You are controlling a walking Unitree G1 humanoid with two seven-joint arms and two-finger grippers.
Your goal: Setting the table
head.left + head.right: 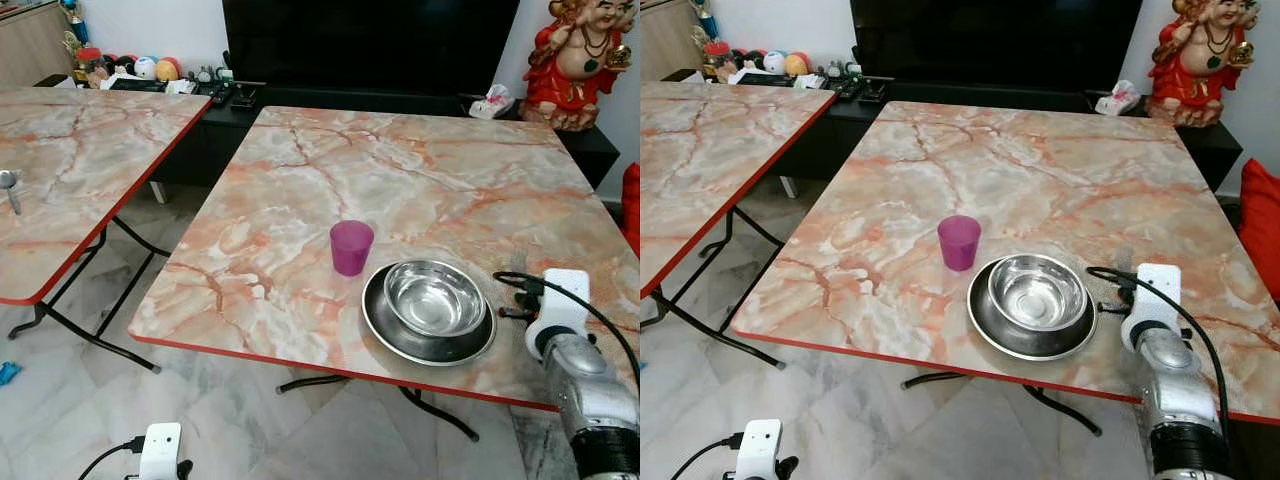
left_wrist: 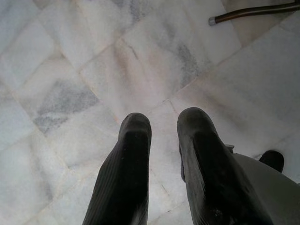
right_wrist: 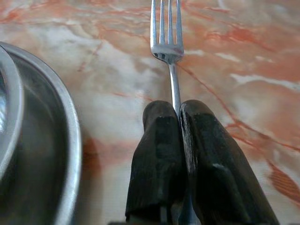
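A purple cup point(image 1: 351, 247) stands upright on the marble table point(image 1: 400, 170) near its front edge. Just right of it a steel bowl point(image 1: 435, 297) sits inside a steel plate point(image 1: 385, 335). My right gripper point(image 3: 177, 110) is shut on the handle of a fork point(image 3: 174, 79), low over the table just right of the plate's rim point(image 3: 70, 140), tines pointing away from me. The right wrist point(image 1: 560, 320) covers the fingers in the head views. My left gripper point(image 2: 164, 126) hangs idle over the floor tiles, its fingers a little apart with nothing between them.
A second marble table point(image 1: 70, 150) stands to the left with a spoon point(image 1: 8, 185) on it; a floor gap separates the two. Behind are a dark TV cabinet point(image 1: 230, 110), a red statue point(image 1: 580, 60) and a red cushion point(image 1: 632, 205) at the right.
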